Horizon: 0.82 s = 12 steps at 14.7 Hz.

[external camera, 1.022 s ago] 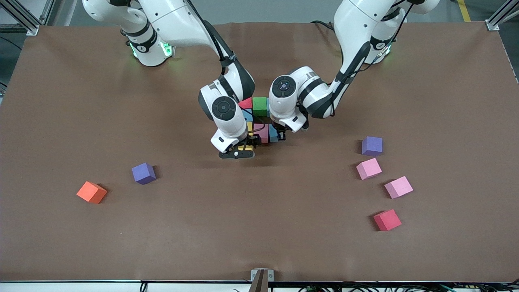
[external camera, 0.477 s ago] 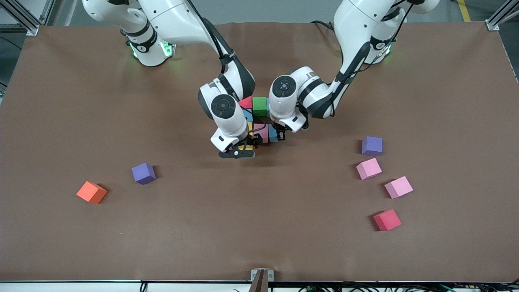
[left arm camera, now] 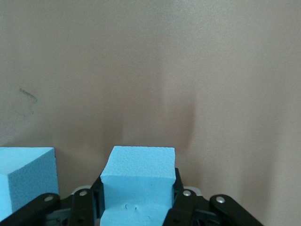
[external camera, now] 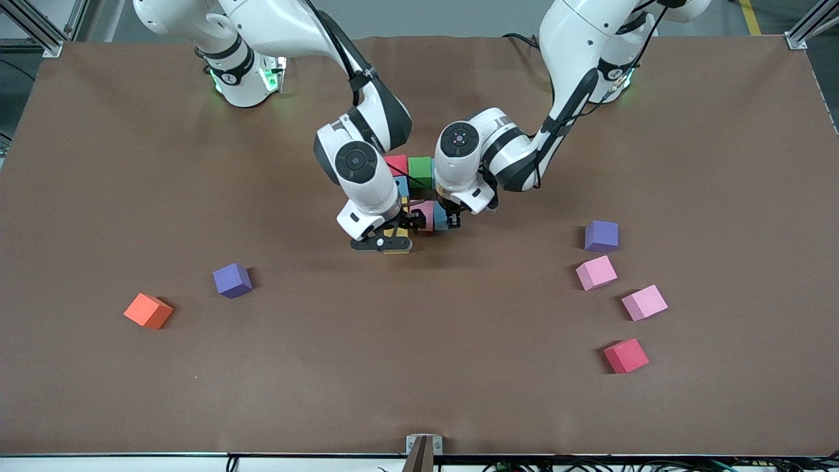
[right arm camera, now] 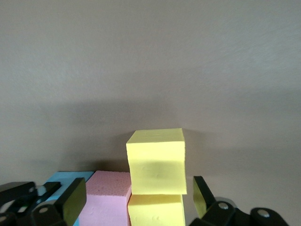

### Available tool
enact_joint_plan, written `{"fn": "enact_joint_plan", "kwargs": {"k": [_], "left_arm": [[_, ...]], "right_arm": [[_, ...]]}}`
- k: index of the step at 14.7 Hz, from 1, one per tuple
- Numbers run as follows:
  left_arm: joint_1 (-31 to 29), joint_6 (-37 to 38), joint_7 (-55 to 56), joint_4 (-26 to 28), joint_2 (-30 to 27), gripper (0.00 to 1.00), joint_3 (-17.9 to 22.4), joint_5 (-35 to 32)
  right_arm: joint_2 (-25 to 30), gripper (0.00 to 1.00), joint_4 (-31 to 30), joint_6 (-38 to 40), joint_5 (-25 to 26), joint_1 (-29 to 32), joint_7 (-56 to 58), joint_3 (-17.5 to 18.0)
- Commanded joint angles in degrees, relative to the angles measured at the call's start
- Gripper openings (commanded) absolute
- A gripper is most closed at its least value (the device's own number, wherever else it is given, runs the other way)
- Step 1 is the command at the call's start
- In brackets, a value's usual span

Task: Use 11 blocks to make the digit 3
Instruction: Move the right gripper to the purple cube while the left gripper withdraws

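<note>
- Front view: both arms meet over a small cluster of blocks mid-bench. A red block (external camera: 396,164) and a green block (external camera: 420,172) form the row farthest from the camera; below them a pink block (external camera: 425,215) and parts of blue and yellow ones show between the wrists. The right gripper (external camera: 387,244) sits at the camera-side end of the cluster over a yellow block (external camera: 397,247); the left gripper (external camera: 452,219) is low at the blue block (external camera: 441,219) beside the pink one.
- Loose blocks lie well apart from the cluster: a purple block (external camera: 602,236), two pink blocks (external camera: 596,272) (external camera: 644,302) and a red block (external camera: 626,355) toward the left arm's end; another purple block (external camera: 232,280) and an orange cube (external camera: 148,311) toward the right arm's end.
- Left wrist view: the fingers (left arm camera: 184,207) are clamped on a blue block (left arm camera: 137,181); a second blue block (left arm camera: 26,176) sits just beside it.
- Right wrist view: the fingers (right arm camera: 71,205) stand wide apart, straddling a yellow block (right arm camera: 156,161) without gripping it; another yellow block (right arm camera: 155,209) and a pink block (right arm camera: 107,195) adjoin it.
- Progress, as I judge it: the digit is partly built, roughly three quarters, with several loose blocks left to bring in.
</note>
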<state>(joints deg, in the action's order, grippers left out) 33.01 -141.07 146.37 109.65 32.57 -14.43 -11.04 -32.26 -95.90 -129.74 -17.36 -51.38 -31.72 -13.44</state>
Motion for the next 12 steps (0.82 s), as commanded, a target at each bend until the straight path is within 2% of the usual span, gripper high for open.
{"fn": "enact_joint_plan", "kwargs": {"k": [1,2,3,4,8,12], "left_arm": [[0.0,-0.7,0.3,-0.3,0.4,0.47,-0.1,-1.2],[0.1,-0.7,0.3,-0.6,0.5,0.56,-0.1,-1.2],[0.0,-0.7,0.3,-0.7,0.5,0.71,-0.1,-1.2],[0.1,-0.7,0.1,-0.7,0.5,0.99,-0.1,-1.2],[0.0,-0.3,-0.1,-1.8,0.0,1.00,-0.1,-1.1],[-0.5,0.5,-0.1,-2.0,-2.3,1.00,-0.1,-1.1]], "right_arm": [[4.7,1.00,-1.0,3.7,0.1,5.1,-0.2,-0.2],[5.5,1.00,-1.0,4.8,0.1,7.7,0.0,-0.7],[6.2,1.00,-1.0,5.5,0.4,10.6,0.6,-0.8],[6.6,1.00,-1.0,6.1,1.4,13.6,1.7,-0.8],[6.6,1.00,-0.6,6.6,10.1,23.6,10.5,-0.7],[6.0,1.00,-1.0,6.6,10.5,32.9,17.8,-0.5]]}}
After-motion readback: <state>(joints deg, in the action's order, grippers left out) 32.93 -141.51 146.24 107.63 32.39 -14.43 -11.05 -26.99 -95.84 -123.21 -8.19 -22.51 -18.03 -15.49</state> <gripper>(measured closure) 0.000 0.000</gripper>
